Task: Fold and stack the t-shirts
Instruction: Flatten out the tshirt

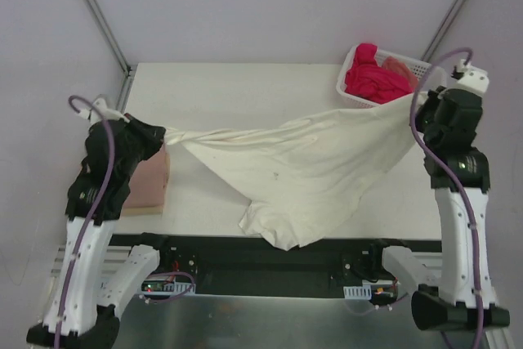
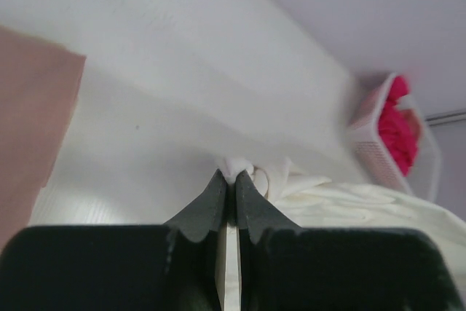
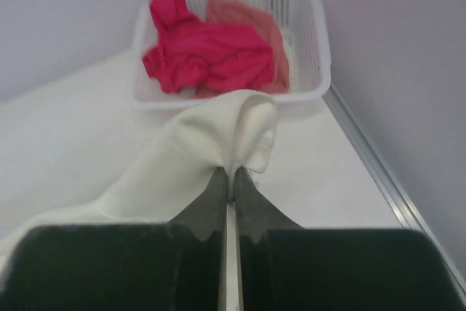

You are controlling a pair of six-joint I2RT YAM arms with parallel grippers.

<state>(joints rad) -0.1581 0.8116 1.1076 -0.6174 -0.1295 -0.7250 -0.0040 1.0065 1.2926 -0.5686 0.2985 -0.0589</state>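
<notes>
A cream-white t-shirt [image 1: 315, 165] hangs stretched between both arms above the table, its lower part drooping over the near edge. My left gripper [image 1: 166, 138] is shut on its left end, the cloth bunched at the tips [image 2: 234, 177]. My right gripper [image 1: 414, 102] is shut on the right end, a fold of the cream-white t-shirt [image 3: 218, 143] rising from the tips [image 3: 233, 173]. A dusty pink folded t-shirt [image 1: 147, 181] lies at the table's left edge under my left arm, seen also as the pink t-shirt [image 2: 33, 129]. Magenta t-shirt [image 1: 372, 79] and peach t-shirt [image 1: 402, 65] fill the basket.
The white lattice basket [image 1: 350, 91] stands at the far right corner, also seen as the basket [image 3: 317, 49] just beyond my right gripper. Metal frame poles rise at the back left [image 1: 98, 14] and back right [image 1: 458, 2]. The table's right edge rail [image 3: 378, 172] runs near.
</notes>
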